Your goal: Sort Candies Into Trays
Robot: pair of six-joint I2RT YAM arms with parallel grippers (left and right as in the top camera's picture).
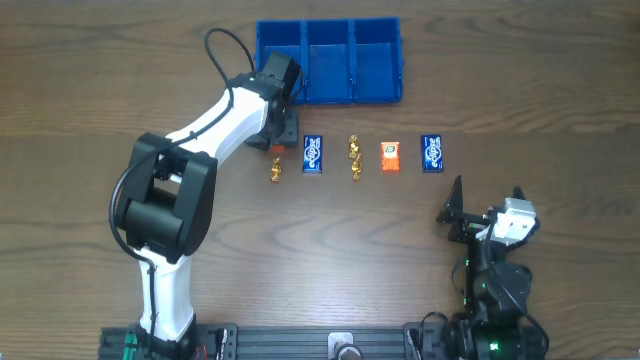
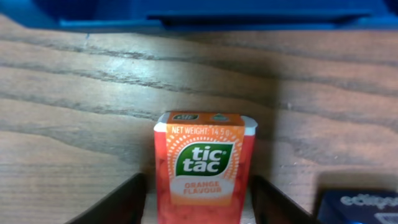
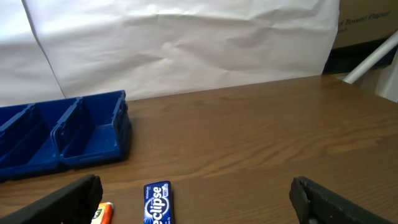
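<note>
Left hand (image 2: 198,184) gripping orange mint box (image 2: 204,163) by both sides, blue tray (image 2: 205,14) lying just ahead of hand. Next: lifting clear of front wall, centring over one compartment, releasing low. Right hand (image 3: 196,194) sitting open, far off

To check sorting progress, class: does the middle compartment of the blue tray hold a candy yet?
No, the blue tray has a bare floor in its middle compartment.
</note>
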